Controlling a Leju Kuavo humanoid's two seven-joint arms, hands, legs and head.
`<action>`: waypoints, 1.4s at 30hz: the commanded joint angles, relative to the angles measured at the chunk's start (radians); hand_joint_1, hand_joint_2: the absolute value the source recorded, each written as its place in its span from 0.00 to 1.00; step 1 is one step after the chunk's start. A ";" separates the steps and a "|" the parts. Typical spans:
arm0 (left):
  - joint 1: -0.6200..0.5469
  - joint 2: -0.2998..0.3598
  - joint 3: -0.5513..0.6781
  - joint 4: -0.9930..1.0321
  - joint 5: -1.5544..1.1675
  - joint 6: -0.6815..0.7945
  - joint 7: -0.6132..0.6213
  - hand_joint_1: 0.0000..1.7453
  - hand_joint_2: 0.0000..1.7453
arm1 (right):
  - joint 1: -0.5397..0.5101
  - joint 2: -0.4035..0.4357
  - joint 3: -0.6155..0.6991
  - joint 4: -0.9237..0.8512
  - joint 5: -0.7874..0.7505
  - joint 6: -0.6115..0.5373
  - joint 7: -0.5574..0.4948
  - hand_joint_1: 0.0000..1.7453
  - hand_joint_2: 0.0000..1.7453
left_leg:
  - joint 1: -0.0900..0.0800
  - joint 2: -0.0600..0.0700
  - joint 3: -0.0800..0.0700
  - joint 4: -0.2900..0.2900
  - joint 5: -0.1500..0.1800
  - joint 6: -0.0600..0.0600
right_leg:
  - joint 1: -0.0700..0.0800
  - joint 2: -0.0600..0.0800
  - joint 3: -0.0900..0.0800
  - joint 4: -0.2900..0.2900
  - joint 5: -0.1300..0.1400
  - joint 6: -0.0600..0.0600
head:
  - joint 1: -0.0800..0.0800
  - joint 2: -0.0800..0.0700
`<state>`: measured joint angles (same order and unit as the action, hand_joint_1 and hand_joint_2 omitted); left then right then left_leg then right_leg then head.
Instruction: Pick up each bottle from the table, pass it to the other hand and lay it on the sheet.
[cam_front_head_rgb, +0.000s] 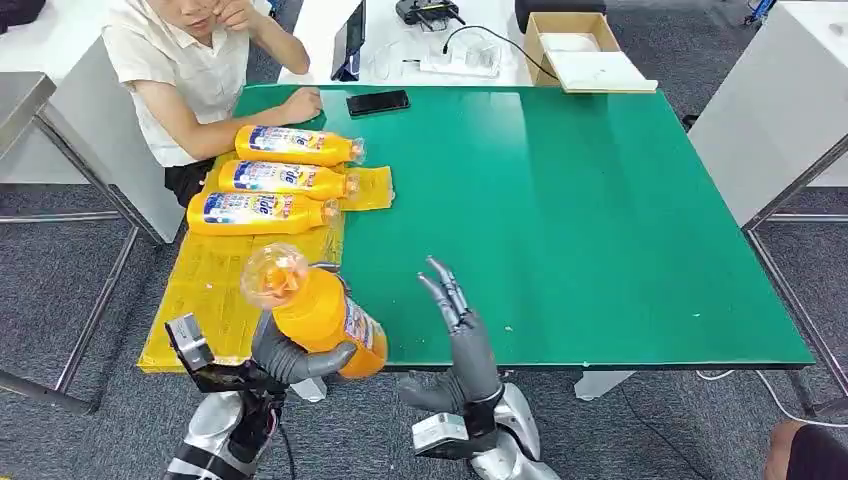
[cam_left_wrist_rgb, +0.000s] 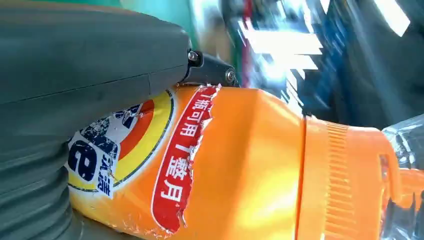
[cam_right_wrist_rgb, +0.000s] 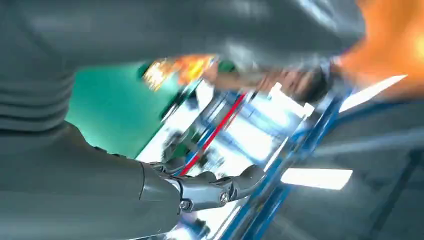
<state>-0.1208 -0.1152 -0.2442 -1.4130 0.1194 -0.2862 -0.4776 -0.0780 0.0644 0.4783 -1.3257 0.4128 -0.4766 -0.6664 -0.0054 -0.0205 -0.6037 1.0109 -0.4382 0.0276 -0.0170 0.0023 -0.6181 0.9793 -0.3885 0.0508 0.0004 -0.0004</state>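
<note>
Left wrist view: hand (cam_left_wrist_rgb: 75, 100) hides bottle (cam_left_wrist_rgb: 240, 165) base; bkgd blurred, maybe shelving.

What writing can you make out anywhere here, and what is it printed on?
"1瓶可用1整月": red band on the label of the held bottle, in the left hand, left wrist view.
Blue letters on that label: partly hidden, unreadable.
Labels on the three bottles lying on the yellow sheet: blue brand word, "Tide".
Phone: blank.
</note>
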 joint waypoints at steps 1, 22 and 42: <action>-0.058 0.030 0.155 0.092 -0.443 0.484 0.036 1.00 1.00 | 0.147 -0.039 -0.258 -0.170 0.021 -0.089 -0.032 0.00 0.00 | 0.001 -0.002 0.002 -0.001 0.000 -0.001 | 0.001 -0.003 0.003 -0.001 -0.001 -0.001 | 0.000 0.000; -0.435 0.124 -0.082 0.626 -1.114 0.512 0.288 1.00 1.00 | 0.093 -0.032 -0.324 -0.085 -0.028 -0.109 -0.032 0.00 0.00 | 0.001 0.004 0.007 -0.001 -0.002 -0.003 | 0.002 0.000 0.006 -0.001 -0.002 -0.003 | 0.000 0.000; -0.509 0.113 -0.067 1.006 -1.069 0.476 0.332 0.80 1.00 | -0.033 -0.033 -0.187 0.103 -0.122 -0.110 -0.032 0.00 0.00 | 0.001 0.009 0.008 -0.002 -0.002 -0.003 | 0.001 0.006 0.006 -0.002 0.001 -0.002 | 0.000 0.000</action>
<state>-0.6394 -0.0523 -0.3013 -0.5891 -0.9372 0.1616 -0.2015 -0.0470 0.0278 0.2247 -1.3631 0.3014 -0.5909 -0.6664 -0.0054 -0.0189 -0.6036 1.0108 -0.4378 0.0273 -0.0171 0.0027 -0.6182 0.9798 -0.3874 0.0510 0.0004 0.0000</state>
